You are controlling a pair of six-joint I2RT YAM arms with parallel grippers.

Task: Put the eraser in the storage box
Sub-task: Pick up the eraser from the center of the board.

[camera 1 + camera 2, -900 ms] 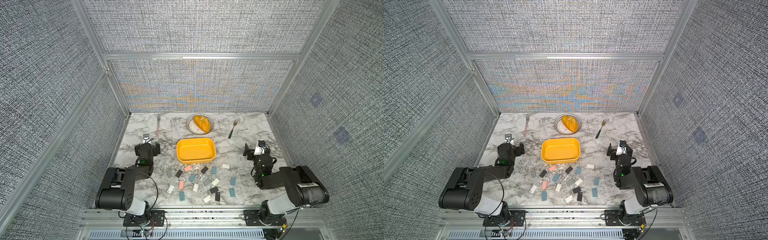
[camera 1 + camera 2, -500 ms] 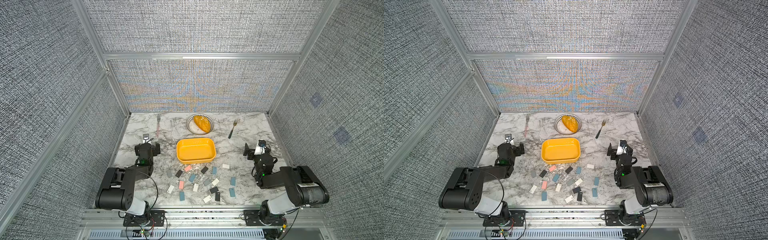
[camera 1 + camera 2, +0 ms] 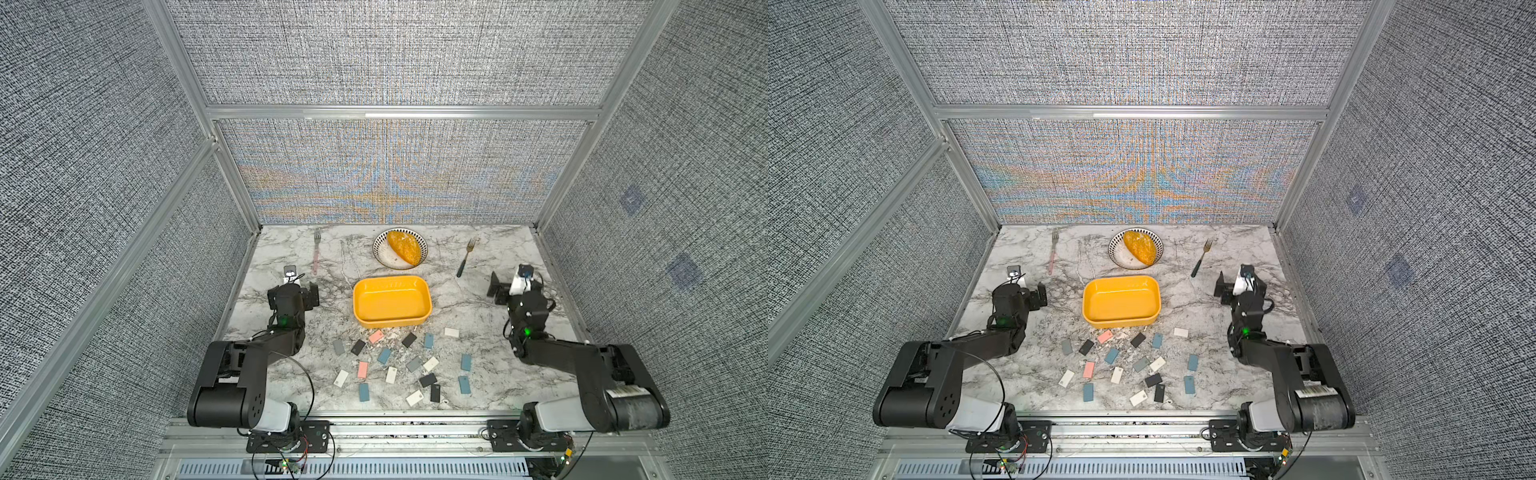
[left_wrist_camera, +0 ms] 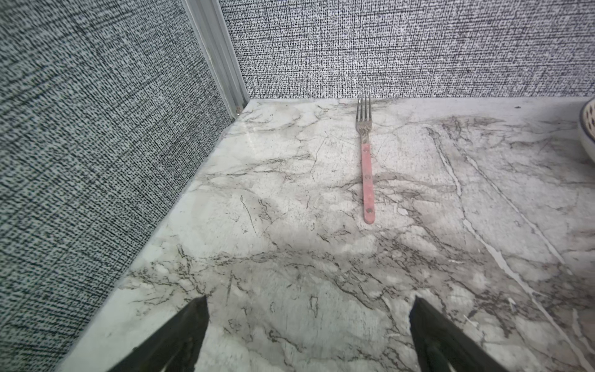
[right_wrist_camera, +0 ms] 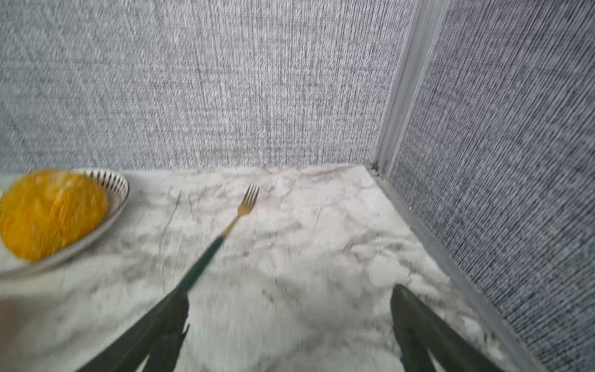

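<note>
The storage box [image 3: 390, 301] [image 3: 1121, 300] is a shallow yellow tub in the middle of the marble table, with nothing inside. Several small flat erasers in pink, blue, grey, black and white lie scattered on the table in front of it. The nearest is a pink eraser [image 3: 376, 336] [image 3: 1105, 336] close to the box's front wall. My left gripper [image 3: 298, 289] [image 3: 1029, 291] [image 4: 309, 302] stands open and empty to the left of the box. My right gripper [image 3: 513, 286] [image 3: 1235, 286] [image 5: 289, 296] stands open and empty to the right. Neither wrist view shows an eraser.
A patterned-rim plate [image 3: 384, 259] [image 5: 112, 193] with bread sits behind the box. A pink-handled fork [image 3: 316, 259] [image 4: 367, 180] lies at the back left. A green-handled fork [image 3: 463, 262] [image 5: 209, 254] lies at the back right. Grey fabric walls close three sides.
My right gripper has moved a little up or toward the back wall, and its wrist view is blurred by motion. The left arm has shifted slightly; the box and the erasers have stayed put.
</note>
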